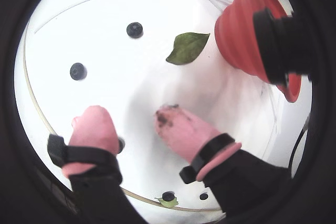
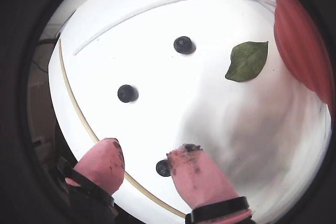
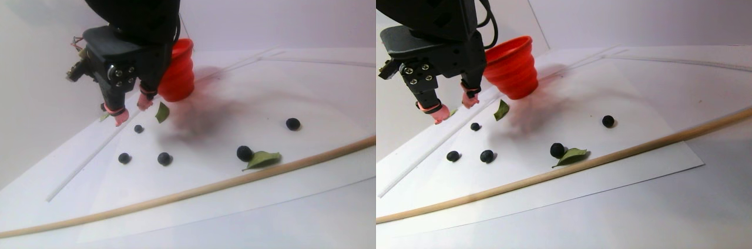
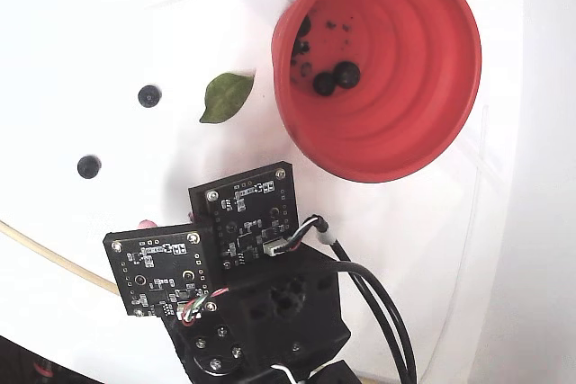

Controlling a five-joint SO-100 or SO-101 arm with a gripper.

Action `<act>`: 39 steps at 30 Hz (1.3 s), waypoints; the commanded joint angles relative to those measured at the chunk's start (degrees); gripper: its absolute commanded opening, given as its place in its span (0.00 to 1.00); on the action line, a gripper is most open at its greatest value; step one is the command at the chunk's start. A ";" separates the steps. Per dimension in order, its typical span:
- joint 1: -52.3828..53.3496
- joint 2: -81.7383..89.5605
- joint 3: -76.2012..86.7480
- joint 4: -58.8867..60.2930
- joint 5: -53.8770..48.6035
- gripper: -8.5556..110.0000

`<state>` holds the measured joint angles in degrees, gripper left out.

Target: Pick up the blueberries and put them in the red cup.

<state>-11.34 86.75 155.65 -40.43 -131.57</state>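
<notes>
gripper: jaws apart, nothing held; hangs over the sheet with pink, dirt-smeared fingertips pointing down, clear of the surface in the stereo pair view
berry at tips: in a wrist view one berry sits between the two tips, just beside the right-hand one; contact can't be told
other berries: two more lie farther out in the same wrist view, one mid-left, one far centre; the stereo pair's left half shows five loose on the sheet, incl. one touching a leaf near the stick
cup: upright, on the sheet in the fixed view, just beyond the gripper; a couple of berries and dark specks on its bottom
leaf: flat on the sheet, between the far berry and the cup, touching neither
sheet: white, under everything
stick: thin, wooden, curves along the sheet's near edge
</notes>
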 commanded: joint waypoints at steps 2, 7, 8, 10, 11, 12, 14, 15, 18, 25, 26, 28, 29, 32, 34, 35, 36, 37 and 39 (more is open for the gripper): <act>-1.32 -1.41 -1.93 -1.85 -0.26 0.21; -1.49 -5.71 -4.66 -3.87 -0.26 0.21; -1.49 -6.50 -5.19 -4.22 -0.26 0.21; -1.58 -8.26 -6.33 -4.83 -0.35 0.21; -1.58 -8.79 -6.68 -4.92 -0.53 0.21; -1.58 -9.32 -7.03 -5.19 -0.53 0.21; -1.58 -10.46 -7.91 -5.71 -0.70 0.21; -1.58 -10.90 -8.26 -6.06 -0.79 0.21; -1.67 -12.48 -9.67 -6.33 -0.88 0.21; -2.29 -15.91 -12.74 -7.56 -0.79 0.22; -2.29 -16.35 -13.27 -7.65 -0.62 0.22; -2.37 -17.14 -14.41 -7.82 -0.35 0.22; -2.46 -17.49 -14.85 -7.82 -0.18 0.22; -2.72 -18.81 -16.52 -8.17 0.62 0.22; -2.72 -19.60 -17.67 -8.44 1.05 0.22; -2.72 -20.04 -18.19 -8.53 1.05 0.22; -2.72 -20.57 -18.54 -8.61 1.23 0.22; -2.81 -20.83 -18.90 -8.70 1.41 0.22; -2.90 -21.88 -19.60 -9.05 1.49 0.22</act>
<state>-11.34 64.86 136.93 -48.16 -130.25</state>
